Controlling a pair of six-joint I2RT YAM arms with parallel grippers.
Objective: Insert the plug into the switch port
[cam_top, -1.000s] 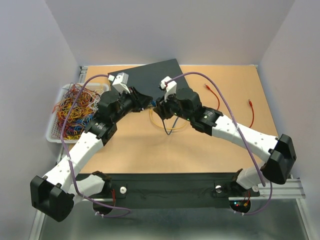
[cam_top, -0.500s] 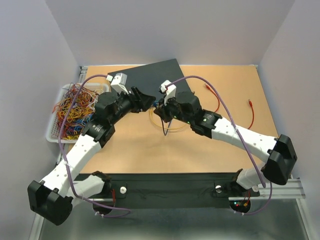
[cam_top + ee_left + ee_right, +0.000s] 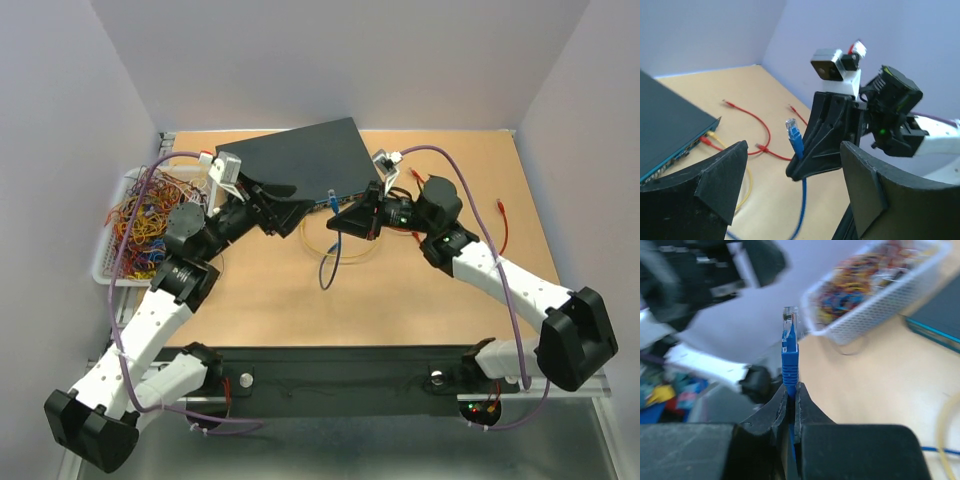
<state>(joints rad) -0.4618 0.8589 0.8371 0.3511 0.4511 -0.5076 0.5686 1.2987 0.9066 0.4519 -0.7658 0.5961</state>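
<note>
The switch (image 3: 300, 155) is a flat dark box lying at the back of the table, its socket face (image 3: 687, 150) turned toward the arms. A blue plug (image 3: 330, 199) on a blue cable (image 3: 325, 265) stands upright in my right gripper (image 3: 334, 217), which is shut on the boot just below the clear tip (image 3: 789, 320). In the right wrist view the plug (image 3: 789, 352) rises from between the closed jaws of that gripper (image 3: 791, 390). My left gripper (image 3: 297, 203) is open just left of the plug, with nothing in it. From the left wrist, its fingers (image 3: 722, 175) frame the plug (image 3: 793, 134).
A white wire basket (image 3: 110, 262) full of coloured cables sits at the left edge. Two red cables (image 3: 425, 186) (image 3: 502, 225) lie on the right of the table, one plugged into the switch. A yellow cable loop (image 3: 345, 255) lies in front of the switch.
My left gripper has opened and risen. My right gripper has shut on the blue plug and swung right, carrying it in front of the switch.
</note>
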